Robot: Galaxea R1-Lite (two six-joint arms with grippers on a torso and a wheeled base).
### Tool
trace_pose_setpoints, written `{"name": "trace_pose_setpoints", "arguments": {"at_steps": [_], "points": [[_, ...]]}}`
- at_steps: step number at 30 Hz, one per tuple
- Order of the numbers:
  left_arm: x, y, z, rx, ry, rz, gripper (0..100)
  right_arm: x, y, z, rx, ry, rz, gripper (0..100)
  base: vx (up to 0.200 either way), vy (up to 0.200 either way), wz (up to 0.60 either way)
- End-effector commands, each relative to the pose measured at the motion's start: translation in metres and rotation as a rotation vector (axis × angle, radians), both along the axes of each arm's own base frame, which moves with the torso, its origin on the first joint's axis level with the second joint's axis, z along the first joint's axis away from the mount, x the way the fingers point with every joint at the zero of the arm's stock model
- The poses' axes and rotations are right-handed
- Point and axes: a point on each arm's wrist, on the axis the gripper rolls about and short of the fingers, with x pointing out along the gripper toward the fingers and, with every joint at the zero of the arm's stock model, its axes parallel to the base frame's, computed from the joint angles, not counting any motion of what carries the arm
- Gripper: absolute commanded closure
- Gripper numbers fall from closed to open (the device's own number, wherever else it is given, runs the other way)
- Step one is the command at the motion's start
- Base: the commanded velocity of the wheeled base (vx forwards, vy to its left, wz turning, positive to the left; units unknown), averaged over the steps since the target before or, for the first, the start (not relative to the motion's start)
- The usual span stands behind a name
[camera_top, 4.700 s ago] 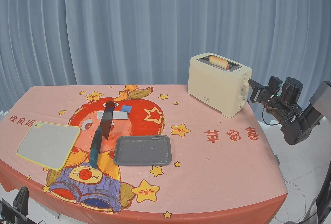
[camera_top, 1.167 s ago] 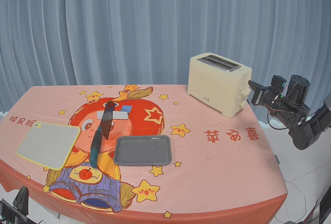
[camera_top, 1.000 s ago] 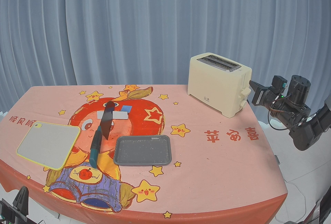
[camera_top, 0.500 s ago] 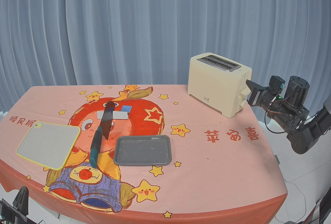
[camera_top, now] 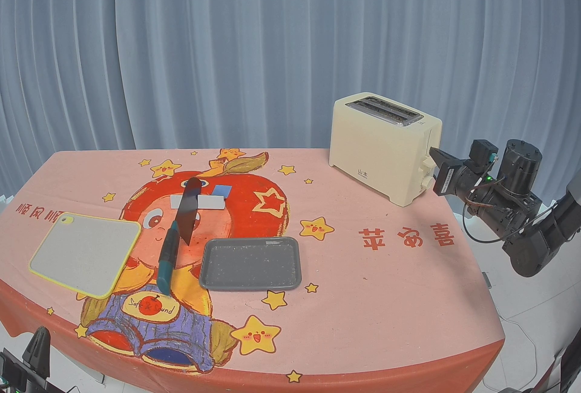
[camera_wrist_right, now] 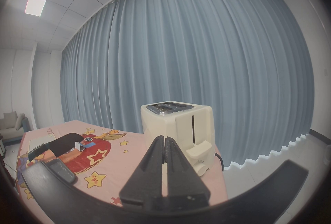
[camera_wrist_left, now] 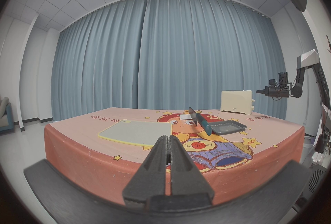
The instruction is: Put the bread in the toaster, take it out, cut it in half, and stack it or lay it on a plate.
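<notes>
The cream toaster [camera_top: 384, 149] stands at the table's far right, and no bread shows above its slots [camera_top: 385, 110]. My right gripper [camera_top: 434, 156] is shut, with its tip at the toaster's lever end. In the right wrist view the shut fingers [camera_wrist_right: 164, 152] point at the toaster [camera_wrist_right: 172, 124], whose lever [camera_wrist_right: 202, 149] sits low. A teal-handled knife [camera_top: 175, 231] lies between the cutting board [camera_top: 85, 254] and the grey tray [camera_top: 251, 263]. My left gripper [camera_wrist_left: 169, 140] is shut and holds nothing, low off the table's near left corner.
A white and blue card [camera_top: 203, 200] lies under the knife's blade. The printed tablecloth [camera_top: 375, 291] is bare at the front right. A blue curtain hangs behind the table. The toaster's cord drops off the table's right edge.
The bread that stood out of the slot 4.7 s ago has sunk out of sight and the lever is lower. Over the last second my right gripper moved left, back to the toaster's lever end.
</notes>
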Motion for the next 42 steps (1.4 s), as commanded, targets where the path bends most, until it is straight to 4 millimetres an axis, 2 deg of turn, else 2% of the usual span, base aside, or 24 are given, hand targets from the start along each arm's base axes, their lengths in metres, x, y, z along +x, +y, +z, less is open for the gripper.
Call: {"name": "trace_pose_setpoints", "arguments": {"at_steps": [1,42], "points": [[0.001,0.000,-0.005,0.000,0.019,0.001,100,-0.003,-0.001,-0.002,-0.007,0.011,0.000,100,0.000,0.000,0.00],[0.001,0.000,-0.005,0.000,0.019,0.001,100,-0.007,0.001,-0.013,-0.038,0.047,0.012,100,0.000,0.000,0.00]]}}
